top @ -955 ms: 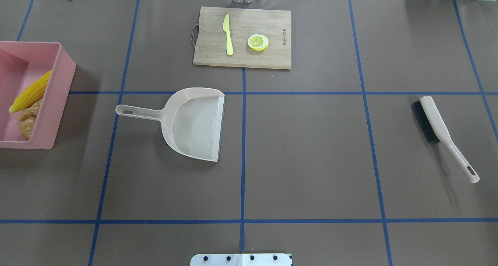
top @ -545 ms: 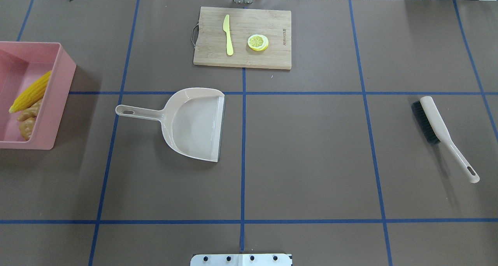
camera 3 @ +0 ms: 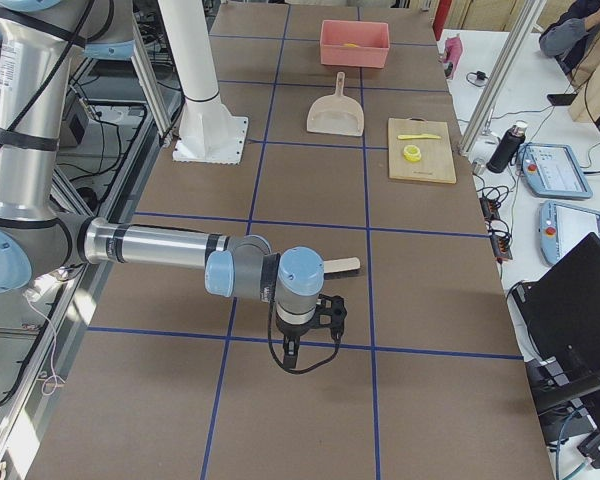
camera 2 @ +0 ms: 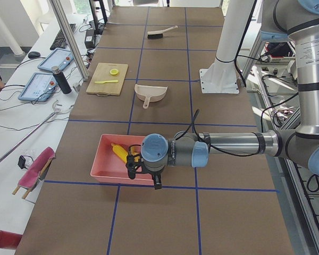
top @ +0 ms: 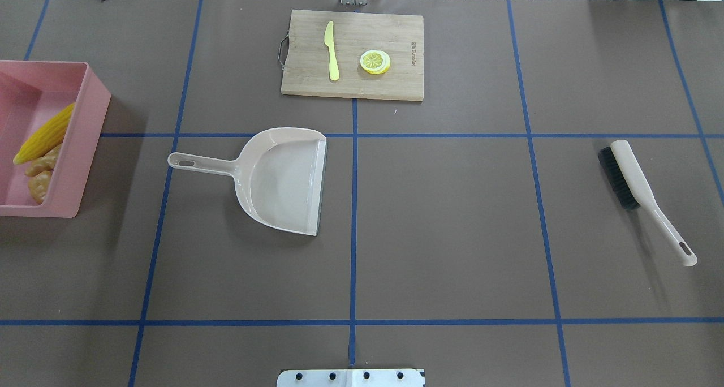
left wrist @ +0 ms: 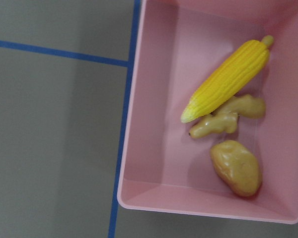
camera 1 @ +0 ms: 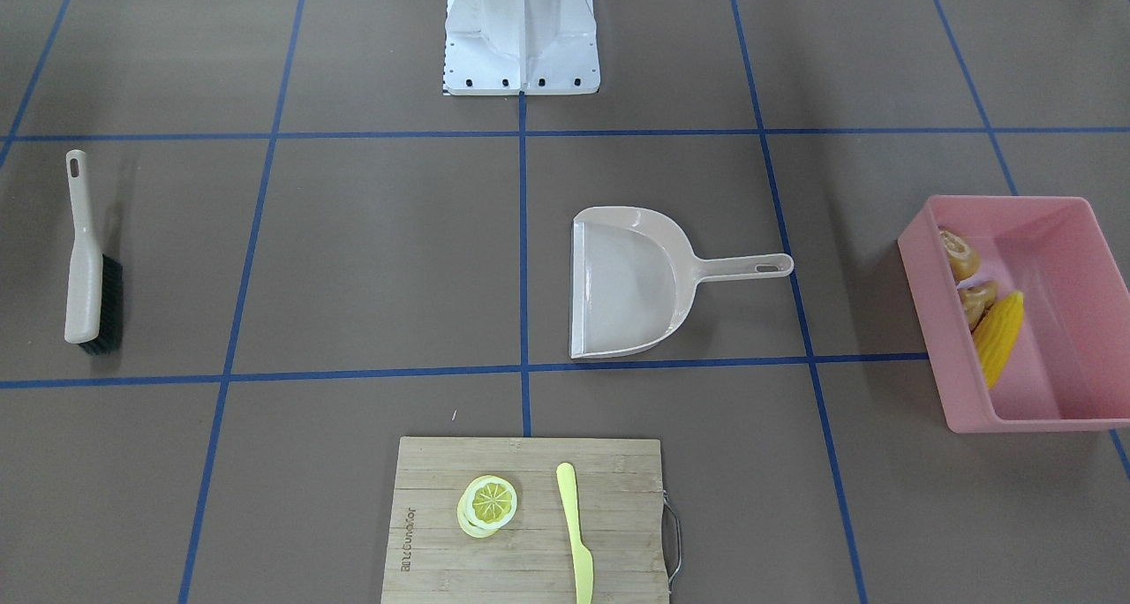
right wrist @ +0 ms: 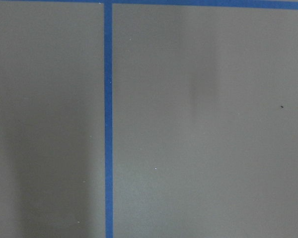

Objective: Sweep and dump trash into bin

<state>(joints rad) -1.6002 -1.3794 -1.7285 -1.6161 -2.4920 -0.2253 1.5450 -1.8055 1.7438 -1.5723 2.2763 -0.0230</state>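
brown taped table [top: 452, 234]: corn [left wrist: 227, 79], ginger [left wrist: 227, 119] and potato [left wrist: 237, 167] lie inside the pink bin [left wrist: 134, 148] at far left, dustpan [top: 283, 177] parked empty, so i judge dumping done. left gripper [camera 2: 143, 178], right gripper [camera 3: 302, 340]: both are spread wide.

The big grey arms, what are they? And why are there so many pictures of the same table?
They are two robot arms at one table. Each ends in a two-finger pincer: the left gripper and the right gripper.

Cameras look from everywhere: one from above and behind the robot, one facing it, one at each table end, and one on each wrist.

The left wrist camera looks down into the pink bin, where corn, ginger and a potato lie. The right wrist camera sees only bare table.

On the table lie a dustpan, a brush, and a board with a knife and a lemon slice. The arms hold nothing I can see.
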